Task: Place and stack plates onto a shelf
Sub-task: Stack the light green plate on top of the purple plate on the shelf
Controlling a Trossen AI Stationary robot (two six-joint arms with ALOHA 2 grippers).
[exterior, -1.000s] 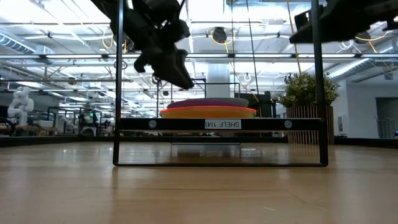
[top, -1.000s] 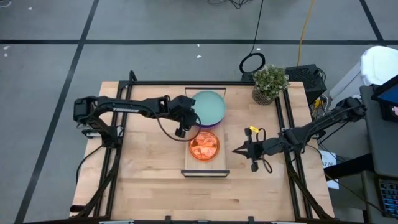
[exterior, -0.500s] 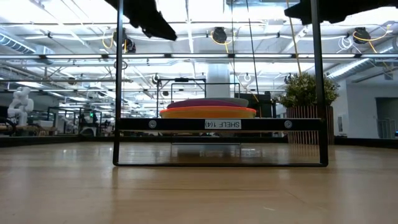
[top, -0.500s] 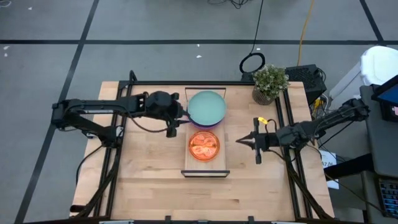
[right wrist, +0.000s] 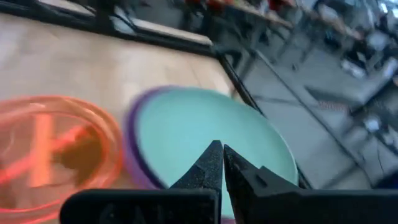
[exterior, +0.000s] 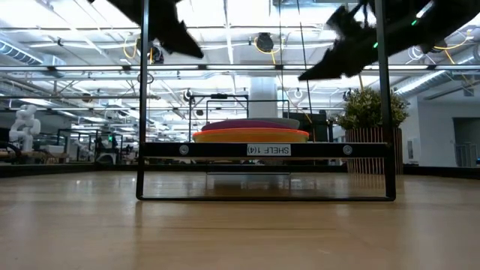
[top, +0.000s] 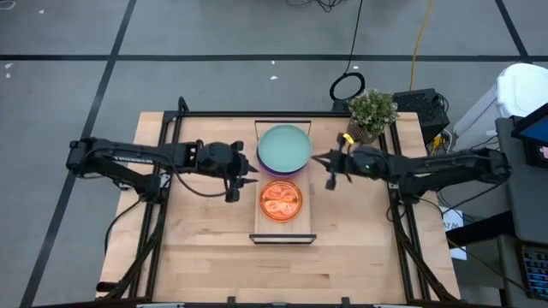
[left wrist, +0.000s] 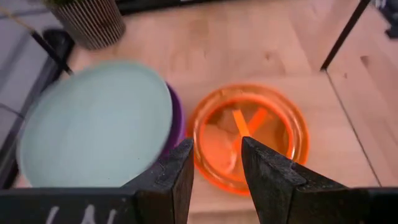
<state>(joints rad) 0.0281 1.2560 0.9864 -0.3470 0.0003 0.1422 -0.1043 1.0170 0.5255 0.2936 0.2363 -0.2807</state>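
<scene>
On the shelf a mint-green plate lies on top of a purple plate at the far end. A translucent orange plate lies flat nearer the middle. My left gripper hovers open just left of the shelf, above the table, with nothing between its fingers; its wrist view shows the orange plate and the mint-green plate beyond the fingers. My right gripper is shut and empty. It hovers just right of the mint-green plate, pointing toward it.
A potted plant stands at the table's far right corner. Black frame posts rise at the shelf's ends. Bare wooden tabletop lies left and right of the shelf and along the near edge.
My left gripper has drawn back from the plates toward the table's left edge, risen and rolled, staying open. My right gripper has swung from beside the orange plate toward the far edge and closer to the mint-green plate, staying shut. The plates have not moved.
</scene>
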